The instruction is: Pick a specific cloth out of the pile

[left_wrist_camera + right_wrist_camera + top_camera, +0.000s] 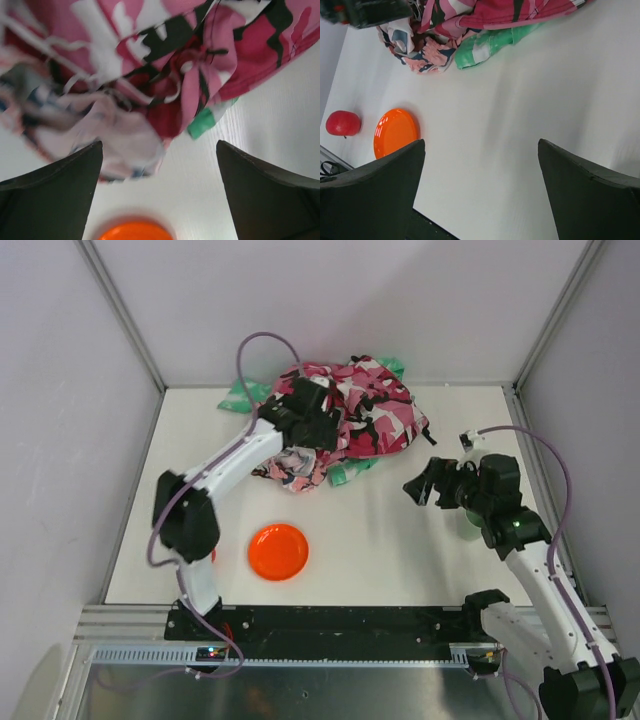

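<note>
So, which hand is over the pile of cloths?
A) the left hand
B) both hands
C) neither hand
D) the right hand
A: the left hand hangs open over the near edge of the pile, while the right hand is apart from it, over the white table.

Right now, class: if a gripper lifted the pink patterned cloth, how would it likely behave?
Probably floppy: the pink patterned cloth lies crumpled in soft folds. It might drag the green cloth tucked beneath its edge. Its thin hems suggest it is light.
</note>
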Motion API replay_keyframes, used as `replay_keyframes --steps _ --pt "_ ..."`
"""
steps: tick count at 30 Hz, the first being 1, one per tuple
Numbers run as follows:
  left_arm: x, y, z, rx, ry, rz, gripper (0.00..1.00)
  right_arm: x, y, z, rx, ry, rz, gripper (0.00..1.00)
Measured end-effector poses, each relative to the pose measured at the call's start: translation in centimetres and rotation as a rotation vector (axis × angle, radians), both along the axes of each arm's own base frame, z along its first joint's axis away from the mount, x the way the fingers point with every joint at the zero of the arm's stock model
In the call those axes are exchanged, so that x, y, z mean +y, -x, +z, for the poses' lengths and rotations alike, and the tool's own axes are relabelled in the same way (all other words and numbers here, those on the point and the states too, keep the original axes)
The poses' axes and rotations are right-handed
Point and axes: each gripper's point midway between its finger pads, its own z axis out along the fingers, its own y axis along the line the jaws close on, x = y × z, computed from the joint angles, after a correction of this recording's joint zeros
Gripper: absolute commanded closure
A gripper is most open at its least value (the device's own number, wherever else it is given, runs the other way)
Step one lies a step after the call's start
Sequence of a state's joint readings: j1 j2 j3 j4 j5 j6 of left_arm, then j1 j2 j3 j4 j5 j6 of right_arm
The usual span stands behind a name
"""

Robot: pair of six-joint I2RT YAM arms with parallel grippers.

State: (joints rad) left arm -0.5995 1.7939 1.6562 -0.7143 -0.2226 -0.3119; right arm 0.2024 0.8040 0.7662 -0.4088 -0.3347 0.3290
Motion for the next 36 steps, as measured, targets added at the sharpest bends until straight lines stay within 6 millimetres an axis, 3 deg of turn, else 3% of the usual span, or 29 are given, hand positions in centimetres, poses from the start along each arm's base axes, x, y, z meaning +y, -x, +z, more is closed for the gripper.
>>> replay_keyframes --steps 4,11,18,23,31,36 --pt "-2.7 -2.6 -2.8 0.046 -0.004 -0.021 0.0 0.8 0.0 -0.6 0.019 0.014 0.008 0.0" --pt "-7.5 -7.7 -4.7 -0.038 -0.044 -0.001 0.0 0.6 -0.1 -0.8 0.013 0.041 -0.018 0.01" --pt "-8.2 -9.0 -12.9 0.027 -0.148 0.017 0.0 -0.3 0.0 -1.2 0.01 0.065 -0.064 0.01" --pt "-8.4 -9.1 -13.9 0.036 -0.148 0.013 0.0 -0.8 0.2 -2.3 0.034 0.088 -0.084 0.01" --pt "-8.3 -8.8 -14.5 0.055 -0.151 0.005 0.48 -1.3 0.1 -2.9 0.041 0.105 -0.109 0.01" --pt "-8.6 -8.3 -14.7 0.063 -0.158 -0.005 0.62 -1.4 0.0 -3.1 0.042 0.11 -0.119 0.01"
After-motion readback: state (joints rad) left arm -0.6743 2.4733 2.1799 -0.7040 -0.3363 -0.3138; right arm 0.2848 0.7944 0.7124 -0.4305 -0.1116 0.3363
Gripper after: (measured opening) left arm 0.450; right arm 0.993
